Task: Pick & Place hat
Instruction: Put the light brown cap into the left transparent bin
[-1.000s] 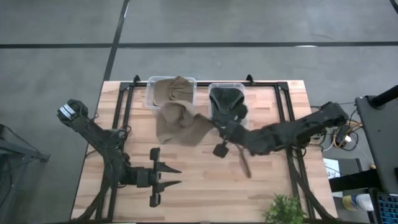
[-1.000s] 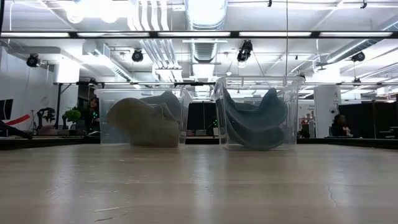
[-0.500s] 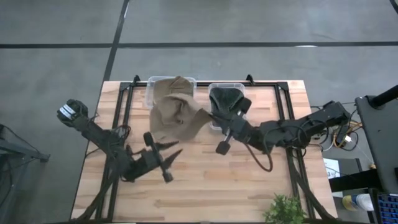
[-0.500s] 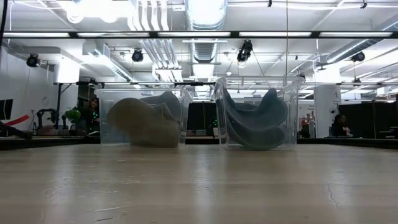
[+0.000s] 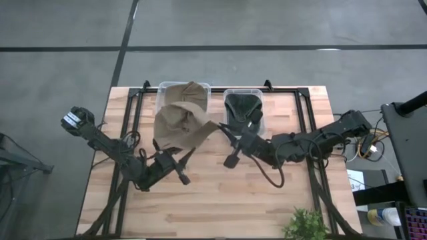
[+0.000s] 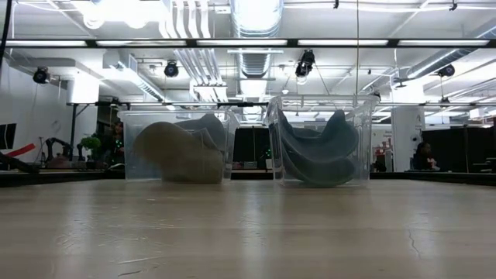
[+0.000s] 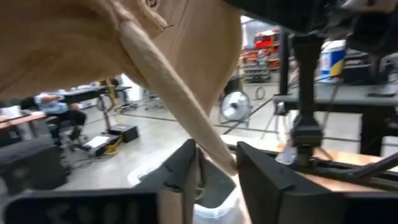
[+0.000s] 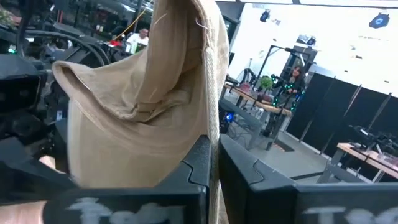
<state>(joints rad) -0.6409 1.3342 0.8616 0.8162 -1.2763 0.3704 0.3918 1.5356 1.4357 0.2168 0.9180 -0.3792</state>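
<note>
A tan hat (image 5: 180,127) hangs in the air over the table, just in front of a clear bin of tan hats (image 5: 183,95). My right gripper (image 5: 219,128) is shut on its right-hand edge. My left gripper (image 5: 185,157) is open below the hat and tipped upward. In the left wrist view a hanging edge of the hat (image 7: 208,140) runs down between the left gripper's fingers (image 7: 217,165). A second clear bin (image 5: 243,107) holds dark hats. The low view shows only the tan-hat bin (image 6: 178,147) and the dark-hat bin (image 6: 318,143), not the grippers or the held hat. My right gripper pinches a thin edge of the hat (image 8: 214,140) between its two fingers, coming from the table's right side; the hat (image 8: 137,93) is lifted clear and hangs slack beyond the fingers. My left gripper has the hat's edge between its open fingers; I cannot tell whether it touches.
The two bins stand side by side at the table's far edge. Black frame rails (image 5: 130,127) run along both sides of the tabletop. A potted plant (image 5: 307,223) stands at the near right corner. Bare wood (image 5: 220,200) lies near the front.
My right gripper has raised the hat a little, with hardly any sideways movement; the hat stayed lifted and bunched up. My left gripper has swung from near the front edge toward the hat, tipping upward, and stayed open.
</note>
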